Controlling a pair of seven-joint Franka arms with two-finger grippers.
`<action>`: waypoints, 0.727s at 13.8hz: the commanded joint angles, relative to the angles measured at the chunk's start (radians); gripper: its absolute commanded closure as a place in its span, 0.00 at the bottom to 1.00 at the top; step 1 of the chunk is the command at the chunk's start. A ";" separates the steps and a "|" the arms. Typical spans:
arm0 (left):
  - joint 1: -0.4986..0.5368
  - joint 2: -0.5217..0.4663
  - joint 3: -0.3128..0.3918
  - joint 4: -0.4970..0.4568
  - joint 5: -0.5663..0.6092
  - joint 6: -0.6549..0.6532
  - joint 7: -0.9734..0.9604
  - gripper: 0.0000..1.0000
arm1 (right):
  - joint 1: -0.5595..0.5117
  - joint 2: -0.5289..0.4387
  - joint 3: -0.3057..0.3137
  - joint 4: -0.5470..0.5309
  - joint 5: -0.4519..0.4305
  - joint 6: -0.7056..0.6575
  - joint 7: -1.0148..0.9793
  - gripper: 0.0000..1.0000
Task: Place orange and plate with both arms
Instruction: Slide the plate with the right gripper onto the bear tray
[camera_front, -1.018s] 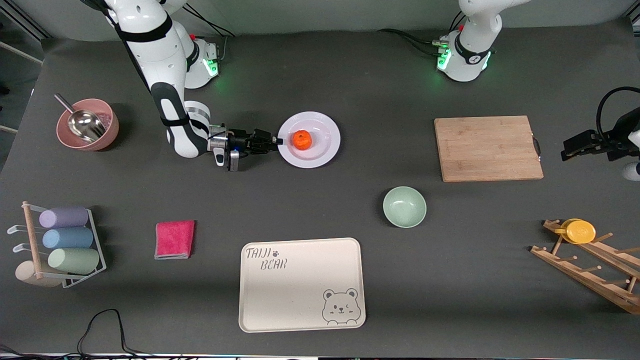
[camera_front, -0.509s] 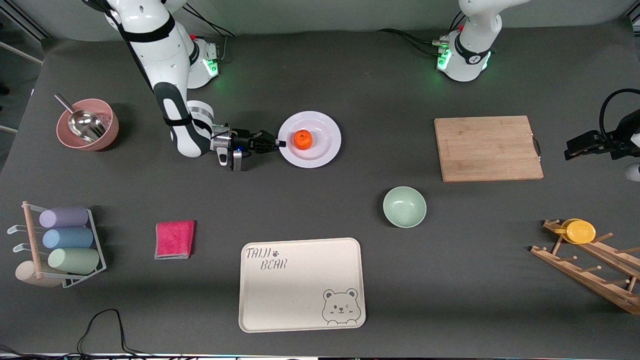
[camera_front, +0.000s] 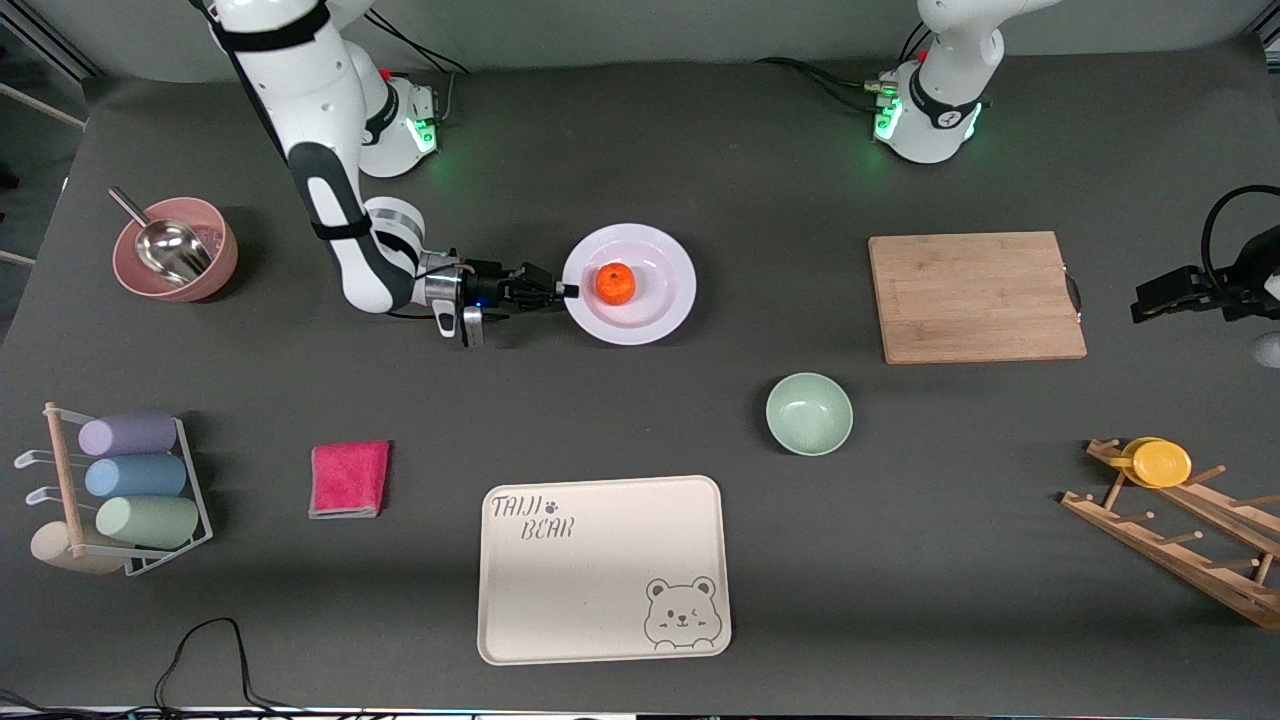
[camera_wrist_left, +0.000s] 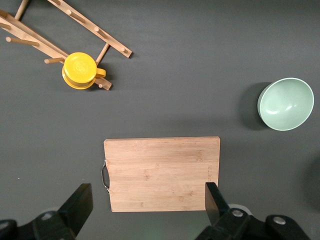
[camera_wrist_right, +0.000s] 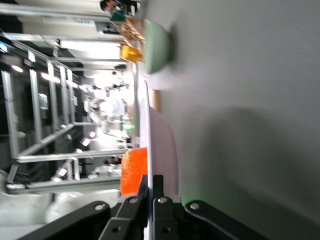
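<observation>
Plate (camera_front: 655, 315) with orange (camera_front: 615, 283) shifted toward cutting board (camera_front: 975, 296), right gripper (camera_front: 566, 291) fingers clamping rim; left gripper (camera_wrist_left: 147, 200) fingers spread

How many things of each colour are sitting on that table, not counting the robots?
Orange: 1, the orange
Pale lavender: 1, the plate
Mint green: 2, bowl, cup on white rack
Pink: 2, bowl with scoop, cloth
Cream: 2, bear tray, cup on white rack
Wood: 2, cutting board, peg rack
Yellow: 1, cup
Purple: 1, cup on white rack
Blue: 1, cup on white rack
White: 1, rack
Total: 14
</observation>
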 joint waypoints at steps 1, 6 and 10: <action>0.001 -0.008 0.020 -0.008 0.009 0.004 0.019 0.00 | -0.005 -0.134 -0.007 -0.008 -0.022 0.015 0.154 1.00; -0.007 -0.038 0.019 0.006 0.009 -0.033 0.020 0.00 | -0.090 -0.045 -0.007 0.187 -0.127 0.041 0.229 1.00; -0.007 -0.038 0.021 0.021 0.009 -0.036 0.020 0.00 | -0.145 0.140 -0.009 0.479 -0.135 0.039 0.261 1.00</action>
